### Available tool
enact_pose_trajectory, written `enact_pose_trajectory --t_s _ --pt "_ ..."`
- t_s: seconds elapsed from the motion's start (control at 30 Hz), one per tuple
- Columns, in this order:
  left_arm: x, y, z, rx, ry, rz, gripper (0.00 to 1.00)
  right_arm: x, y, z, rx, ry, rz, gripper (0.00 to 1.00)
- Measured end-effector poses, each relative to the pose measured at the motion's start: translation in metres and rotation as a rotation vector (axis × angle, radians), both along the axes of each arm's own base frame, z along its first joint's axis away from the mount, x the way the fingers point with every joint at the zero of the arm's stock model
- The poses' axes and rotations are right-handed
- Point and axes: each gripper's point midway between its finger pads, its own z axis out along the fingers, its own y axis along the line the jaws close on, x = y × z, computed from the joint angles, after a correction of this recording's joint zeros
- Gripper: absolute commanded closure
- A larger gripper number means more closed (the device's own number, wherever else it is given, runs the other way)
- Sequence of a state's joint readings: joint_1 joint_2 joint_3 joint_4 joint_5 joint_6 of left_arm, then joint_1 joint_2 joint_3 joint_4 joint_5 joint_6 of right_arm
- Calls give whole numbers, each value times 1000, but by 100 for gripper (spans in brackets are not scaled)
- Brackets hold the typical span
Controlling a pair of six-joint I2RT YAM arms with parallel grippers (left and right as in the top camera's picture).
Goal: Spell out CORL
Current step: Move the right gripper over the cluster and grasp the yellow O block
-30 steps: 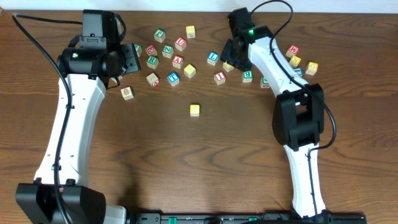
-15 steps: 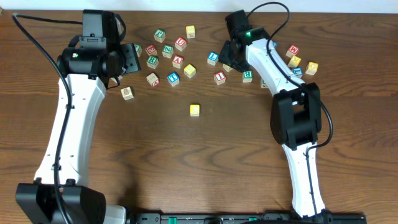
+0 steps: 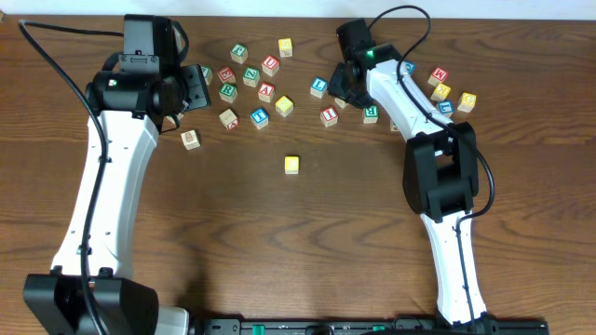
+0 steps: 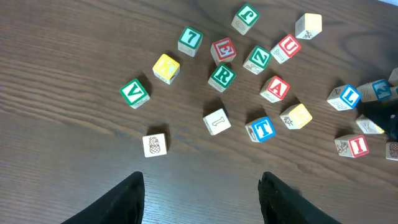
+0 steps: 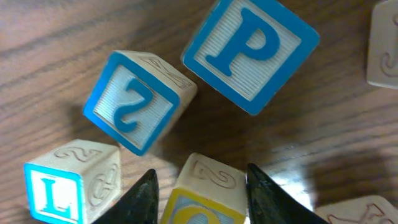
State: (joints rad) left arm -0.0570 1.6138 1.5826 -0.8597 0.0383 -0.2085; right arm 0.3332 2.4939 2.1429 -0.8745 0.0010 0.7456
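Right gripper [image 5: 200,175] straddles a yellow-faced cube [image 5: 202,205], just right of centre, toward the back; whether it is clamped, unclear. Next, likely further closing on that cube. Left gripper [image 4: 202,199] gapes, empty.

Both arms have long white shells with black joint housings between them. The left arm [image 3: 102,177] has a big black block at the wrist and a thin black cable [image 3: 70,28]. The right arm [image 3: 458,270] has a similar cable and one small green light [image 3: 371,53] near the wrist. The fingers [image 4: 118,202] of the left gripper [image 4: 202,199] are matte black, with rounded edges
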Motion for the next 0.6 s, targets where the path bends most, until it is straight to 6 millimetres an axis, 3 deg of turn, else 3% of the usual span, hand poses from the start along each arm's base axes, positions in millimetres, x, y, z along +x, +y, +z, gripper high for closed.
enact_pose_trajectory --t_s 0.17,0.27,0.6 --pt "0 0 0 0 0 0 42 -7 -2 -3 -28 25 56 63" --pt "0 0 0 0 0 0 42 -10 -4 -4 -51 33 113 70" --pt "1 0 1 0 -4 0 42 -10 -4 -3 -116 9 319 73"
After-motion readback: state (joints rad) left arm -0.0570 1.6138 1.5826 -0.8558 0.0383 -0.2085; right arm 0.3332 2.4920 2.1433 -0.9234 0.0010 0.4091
